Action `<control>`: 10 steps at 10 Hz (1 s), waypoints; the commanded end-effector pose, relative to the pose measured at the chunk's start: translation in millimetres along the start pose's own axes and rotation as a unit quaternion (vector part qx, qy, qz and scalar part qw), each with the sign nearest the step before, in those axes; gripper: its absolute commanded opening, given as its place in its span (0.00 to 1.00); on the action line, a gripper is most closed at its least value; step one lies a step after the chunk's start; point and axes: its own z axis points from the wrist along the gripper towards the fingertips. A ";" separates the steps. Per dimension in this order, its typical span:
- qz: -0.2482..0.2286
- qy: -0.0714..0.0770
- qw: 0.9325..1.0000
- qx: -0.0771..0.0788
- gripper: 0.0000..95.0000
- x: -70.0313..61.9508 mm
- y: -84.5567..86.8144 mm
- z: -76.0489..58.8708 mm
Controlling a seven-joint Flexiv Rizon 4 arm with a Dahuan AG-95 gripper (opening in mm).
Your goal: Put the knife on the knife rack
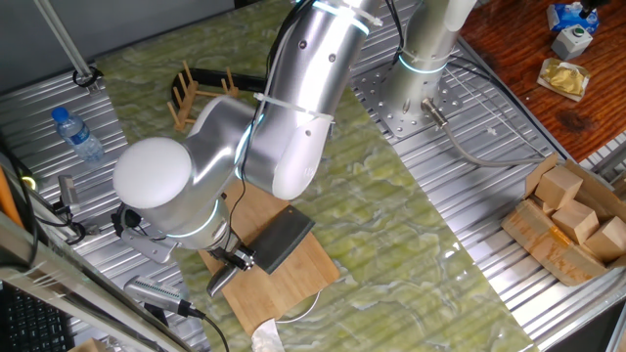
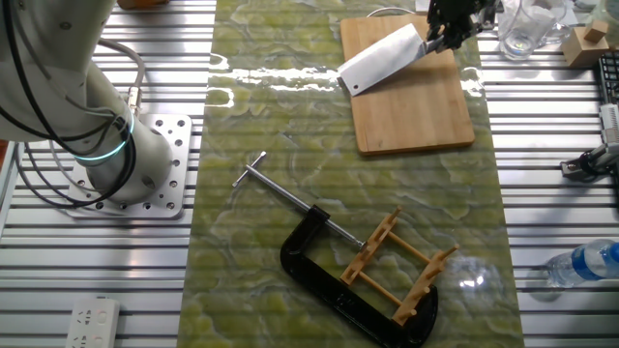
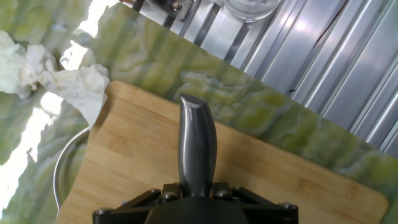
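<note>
The knife (image 1: 286, 238) is a cleaver with a broad grey blade (image 2: 380, 60). My gripper (image 1: 238, 259) is shut on its slim silver handle (image 3: 197, 143), which sticks out ahead of the jaws in the hand view. The blade hangs over the bamboo cutting board (image 2: 411, 106), reaching past the board's edge. I cannot tell whether it touches the wood. The knife rack (image 2: 397, 266), light-brown dowel pegs on a frame, stands at the opposite end of the green mat, far from my gripper (image 2: 447, 29). In one fixed view the rack (image 1: 191, 95) sits behind my arm.
A black C-clamp (image 2: 319, 261) with a steel bar lies against the rack. A water bottle (image 1: 76, 134), a carton of wooden blocks (image 1: 572, 220), crumpled white tissue (image 3: 56, 78) and a glass (image 2: 527, 29) stand around the mat. The arm's base (image 2: 126, 164) is bolted beside it.
</note>
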 end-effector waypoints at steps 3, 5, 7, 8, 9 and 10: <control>-0.004 -0.005 1.000 -0.001 0.00 0.3 0.0 0.4; -0.013 -0.002 1.000 0.004 0.00 -2.3 -0.1 -0.4; -0.032 0.010 0.999 0.015 0.00 -1.9 0.2 -0.9; -0.039 0.016 0.999 0.023 0.00 -1.6 0.5 -1.4; -0.043 0.022 0.998 0.032 0.00 -1.4 0.9 -1.9; -0.044 0.022 0.998 0.034 0.00 -1.4 0.9 -1.9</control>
